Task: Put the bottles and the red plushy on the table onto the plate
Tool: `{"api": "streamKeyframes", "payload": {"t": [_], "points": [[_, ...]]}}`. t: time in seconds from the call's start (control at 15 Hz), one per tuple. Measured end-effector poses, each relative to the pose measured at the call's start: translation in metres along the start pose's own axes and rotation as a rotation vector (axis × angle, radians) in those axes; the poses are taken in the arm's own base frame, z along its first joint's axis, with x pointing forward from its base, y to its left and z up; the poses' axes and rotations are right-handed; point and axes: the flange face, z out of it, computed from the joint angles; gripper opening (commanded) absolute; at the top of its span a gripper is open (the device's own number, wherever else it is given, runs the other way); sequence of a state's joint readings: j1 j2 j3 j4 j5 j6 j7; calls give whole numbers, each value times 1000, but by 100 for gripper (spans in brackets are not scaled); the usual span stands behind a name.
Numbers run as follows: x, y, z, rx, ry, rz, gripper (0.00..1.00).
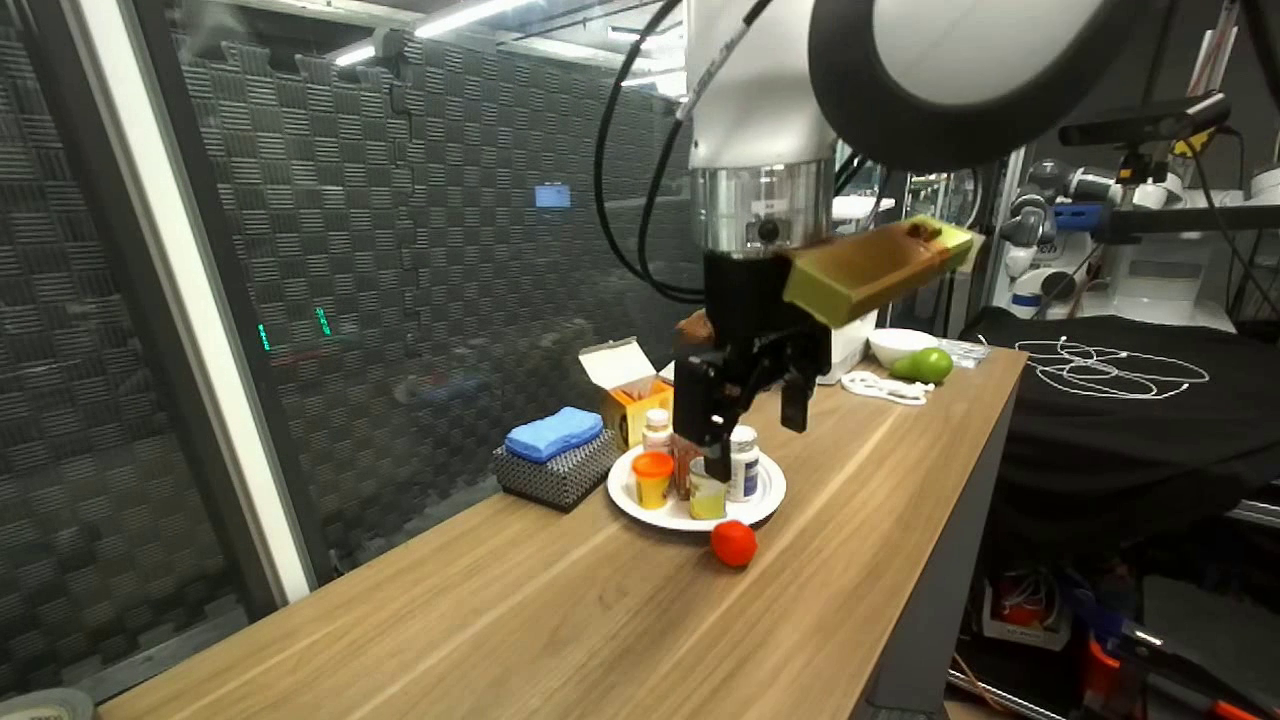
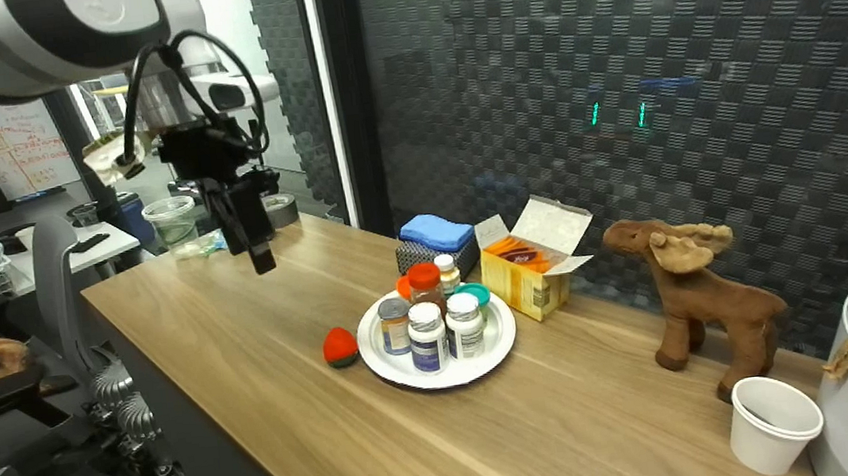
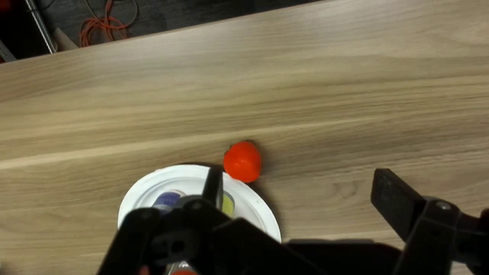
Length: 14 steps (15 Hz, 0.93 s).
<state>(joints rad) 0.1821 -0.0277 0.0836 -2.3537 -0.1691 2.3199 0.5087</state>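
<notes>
In both exterior views the bottles (image 2: pixel 429 341) stand upright on the plate (image 2: pixel 501 341), and just beside it on the surface (image 2: pixel 571 405) sits the red plushy (image 2: pixel 340 345). The pincer (image 3: pixel 298 185), its jaws spread wide, hangs above. The labels (image 2: pixel 429 355) and red whiteboard handwriting (image 2: pixel 7 150) seem too small to read.
</notes>
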Motion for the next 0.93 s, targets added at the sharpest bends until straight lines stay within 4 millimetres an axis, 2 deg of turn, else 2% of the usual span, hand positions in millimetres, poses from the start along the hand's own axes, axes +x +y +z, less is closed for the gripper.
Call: {"api": "streamKeyframes", "payload": {"t": [0.27,0.67,0.93], "points": [[-9,8,49,14,-1,106,100],[14,30,125,42,57,251,100],[28,38,154,38,66,310,100]]}}
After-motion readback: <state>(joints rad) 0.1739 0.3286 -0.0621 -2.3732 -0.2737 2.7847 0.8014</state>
